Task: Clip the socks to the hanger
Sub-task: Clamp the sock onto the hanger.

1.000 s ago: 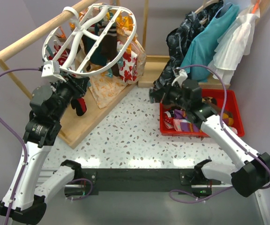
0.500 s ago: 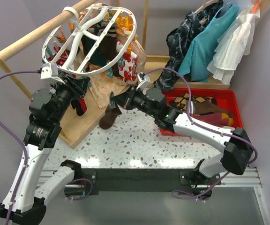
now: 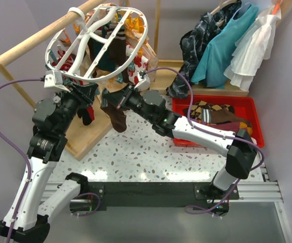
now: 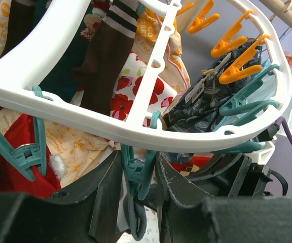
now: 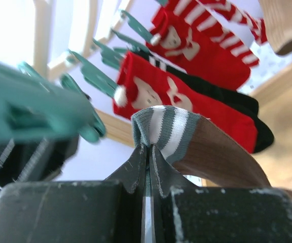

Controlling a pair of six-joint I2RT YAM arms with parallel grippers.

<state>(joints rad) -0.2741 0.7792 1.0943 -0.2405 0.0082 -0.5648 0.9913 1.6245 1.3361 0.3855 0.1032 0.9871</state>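
Observation:
The white oval hanger (image 3: 87, 36) hangs from the rail, with several socks clipped under it. My left gripper (image 3: 87, 92) is at its near rim. In the left wrist view the hanger rim (image 4: 136, 132) crosses above my left gripper (image 4: 138, 177), whose jaws press both sides of a teal clip (image 4: 136, 169). My right gripper (image 3: 116, 98) is shut on a brown sock (image 3: 118, 119) that dangles beside the left gripper. In the right wrist view my right gripper (image 5: 148, 152) pinches the sock's grey-white striped cuff (image 5: 169, 124), with a blurred teal clip (image 5: 39, 111) close on the left.
Red socks (image 5: 186, 98) hang from clips above. A red bin (image 3: 252, 114) holds more socks (image 3: 212, 112) at the right. A wooden rail (image 3: 34, 43) and its wooden base (image 3: 93, 132) stand at the left. Teal and white dresses (image 3: 232, 43) hang at the back right.
My right arm swung left from the red bin and carried the brown sock up to the hanger's near rim. The left arm stayed at the clip.

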